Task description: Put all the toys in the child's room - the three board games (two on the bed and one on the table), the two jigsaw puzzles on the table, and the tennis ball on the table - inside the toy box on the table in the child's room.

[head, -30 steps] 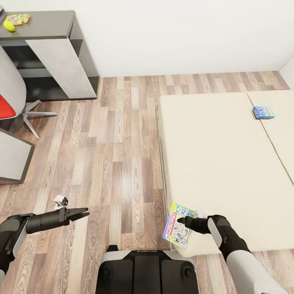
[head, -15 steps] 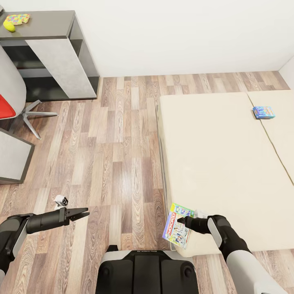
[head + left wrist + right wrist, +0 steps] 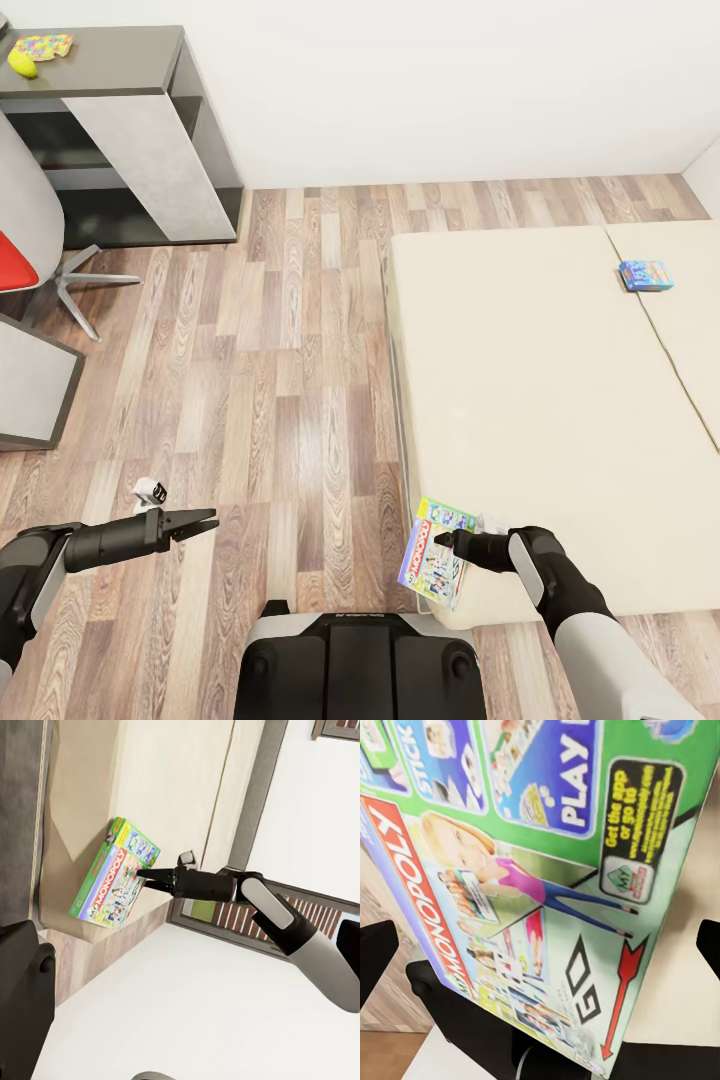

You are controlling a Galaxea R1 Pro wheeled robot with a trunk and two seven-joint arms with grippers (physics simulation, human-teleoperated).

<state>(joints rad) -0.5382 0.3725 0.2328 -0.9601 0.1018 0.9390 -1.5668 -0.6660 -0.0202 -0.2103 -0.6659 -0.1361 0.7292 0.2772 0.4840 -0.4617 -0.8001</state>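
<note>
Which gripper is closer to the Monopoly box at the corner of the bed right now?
Right. The right gripper is at the Monopoly box on the bed corner, its fingertips at the box's face. The left gripper hangs over the floor, well apart from it.

**Toys in sight: two board games on the bed, puzzle and ball on the desk**

A green-and-blue Monopoly board game box (image 3: 434, 551) lies at the bed's near corner, overhanging the edge, tilted. A small blue board game box (image 3: 645, 275) lies flat far across the mattress. A multicoloured jigsaw puzzle (image 3: 42, 45) and a yellow-green tennis ball (image 3: 22, 64) touch on the dark desk.
</note>
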